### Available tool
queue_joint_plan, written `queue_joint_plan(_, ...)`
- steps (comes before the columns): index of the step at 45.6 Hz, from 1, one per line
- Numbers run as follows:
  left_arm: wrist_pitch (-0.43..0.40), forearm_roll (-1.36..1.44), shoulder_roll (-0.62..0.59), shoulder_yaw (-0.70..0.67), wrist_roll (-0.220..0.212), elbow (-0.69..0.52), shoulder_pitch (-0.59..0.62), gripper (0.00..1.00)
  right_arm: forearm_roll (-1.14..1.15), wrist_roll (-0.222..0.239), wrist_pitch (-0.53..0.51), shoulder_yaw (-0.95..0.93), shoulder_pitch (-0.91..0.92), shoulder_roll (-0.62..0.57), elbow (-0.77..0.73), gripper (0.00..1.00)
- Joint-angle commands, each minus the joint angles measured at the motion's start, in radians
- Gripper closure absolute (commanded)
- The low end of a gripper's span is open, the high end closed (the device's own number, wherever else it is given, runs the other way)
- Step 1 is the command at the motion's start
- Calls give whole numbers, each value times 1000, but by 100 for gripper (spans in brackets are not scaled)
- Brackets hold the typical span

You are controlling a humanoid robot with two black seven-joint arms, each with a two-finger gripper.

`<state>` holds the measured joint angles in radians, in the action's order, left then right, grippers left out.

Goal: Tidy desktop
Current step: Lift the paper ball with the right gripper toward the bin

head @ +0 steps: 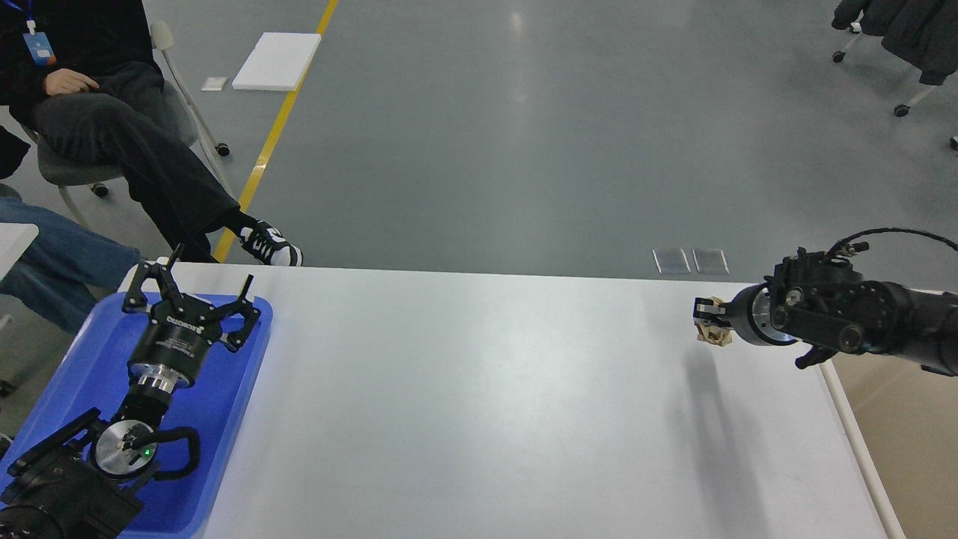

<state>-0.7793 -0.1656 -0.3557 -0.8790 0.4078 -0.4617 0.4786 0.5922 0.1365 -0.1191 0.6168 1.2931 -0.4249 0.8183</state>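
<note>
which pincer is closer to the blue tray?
Left. The left pincer hangs open over the blue tray; the right pincer, shut on a crumpled brown scrap, is across the desktop.

Setting: we are cataloguing a robotics lab or industrial test hall. Evidence, placed from the white desktop [486, 389]: beyond its far edge we are seeing bare grey sealed floor [561, 112]; past its far-left corner, a yellow lane stripe [273, 131], a white foam slab [277, 61] and a seated onlooker [112, 127] wearing a badge; far right, wheeled chairs [898, 45].
</note>
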Motion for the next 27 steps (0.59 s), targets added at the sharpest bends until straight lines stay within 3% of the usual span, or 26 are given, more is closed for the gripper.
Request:
queue_joint_plan(1, 0, 0, 0, 0, 0, 0, 0, 1, 1, -1, -108, 118, 231, -143, 272, 100)
queue_joint_plan(27, 0, 0, 1, 0, 0, 0, 0, 1, 46, -1, -511, 172, 675, -264, 452, 100)
